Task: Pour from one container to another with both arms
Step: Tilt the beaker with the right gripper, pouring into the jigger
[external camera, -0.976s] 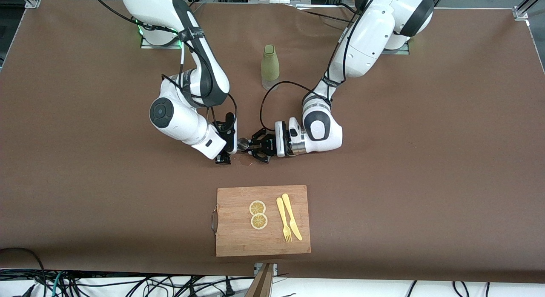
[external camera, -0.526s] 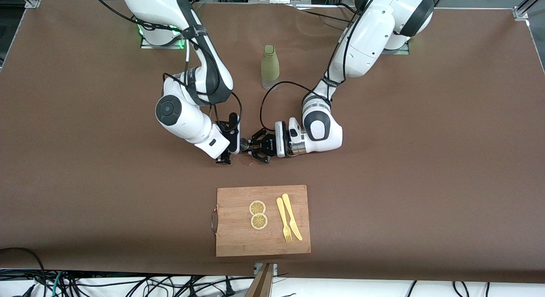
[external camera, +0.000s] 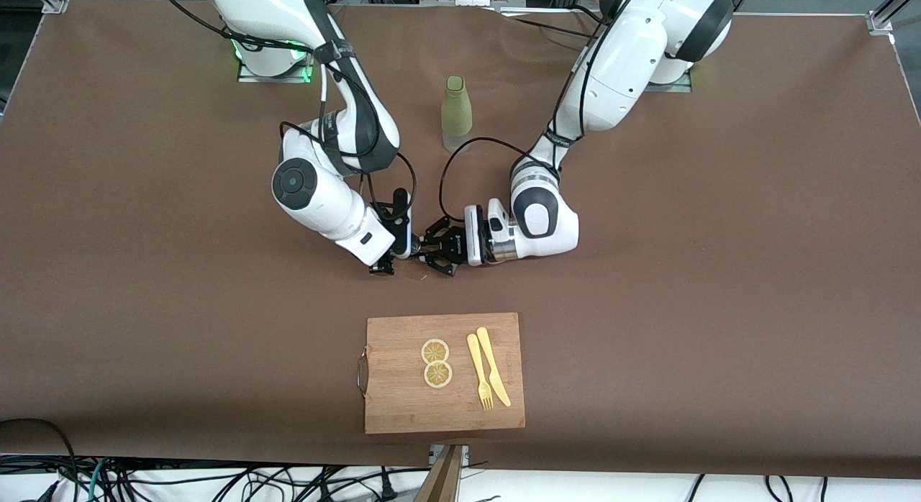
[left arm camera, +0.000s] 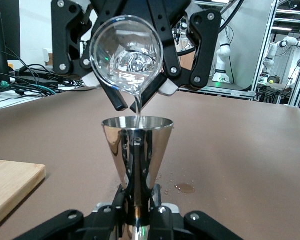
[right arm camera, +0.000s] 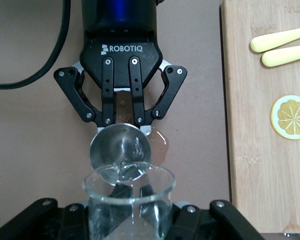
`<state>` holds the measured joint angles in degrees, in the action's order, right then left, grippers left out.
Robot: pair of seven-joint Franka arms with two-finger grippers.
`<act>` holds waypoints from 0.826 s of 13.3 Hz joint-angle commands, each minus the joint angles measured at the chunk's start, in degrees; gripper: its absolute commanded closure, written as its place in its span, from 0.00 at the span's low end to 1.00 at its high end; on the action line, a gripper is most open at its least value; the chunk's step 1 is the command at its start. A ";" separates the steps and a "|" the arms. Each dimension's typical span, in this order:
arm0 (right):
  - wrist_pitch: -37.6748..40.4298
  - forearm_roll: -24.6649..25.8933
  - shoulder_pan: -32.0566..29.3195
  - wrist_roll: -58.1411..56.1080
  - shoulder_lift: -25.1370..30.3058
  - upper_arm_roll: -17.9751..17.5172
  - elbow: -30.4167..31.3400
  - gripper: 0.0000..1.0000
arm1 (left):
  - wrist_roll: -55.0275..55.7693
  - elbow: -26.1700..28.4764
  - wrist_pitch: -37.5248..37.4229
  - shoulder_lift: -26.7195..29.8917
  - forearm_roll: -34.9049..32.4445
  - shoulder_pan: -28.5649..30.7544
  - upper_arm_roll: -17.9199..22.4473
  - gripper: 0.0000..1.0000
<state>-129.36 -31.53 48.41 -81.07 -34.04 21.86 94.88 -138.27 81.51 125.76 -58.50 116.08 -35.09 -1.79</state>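
Now the right claw [left arm camera: 137, 75] grips a glass beaker [left arm camera: 126, 62], tipped spout-down over the steel jigger [left arm camera: 137, 145]. That stands upright, mouth up, clamped in the left claw [right arm camera: 125, 122] above the surface [external camera: 647, 308].

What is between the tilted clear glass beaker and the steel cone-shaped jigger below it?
A thin stream of water runs from beaker into jigger; left wrist view.

Clear glass beaker [left arm camera: 126, 55], mirror-silver jigger [left arm camera: 137, 152], olive bottle [external camera: 456, 111].
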 commanded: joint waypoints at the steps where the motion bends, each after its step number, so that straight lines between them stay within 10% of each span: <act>1: 0.16 0.94 -0.07 1.26 0.72 -0.33 -0.22 1.00 | -1.30 -2.06 1.60 -0.92 2.92 -0.60 -0.14 1.00; 11: 0.42 -1.70 -0.25 1.53 1.08 -0.07 -0.66 1.00 | -1.21 -2.06 1.60 -1.00 2.92 -0.68 -0.14 1.00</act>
<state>-129.36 -32.34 48.33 -80.54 -34.04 21.95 94.26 -138.22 81.45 125.78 -58.50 116.08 -35.14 -1.79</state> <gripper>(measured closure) 0.877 0.789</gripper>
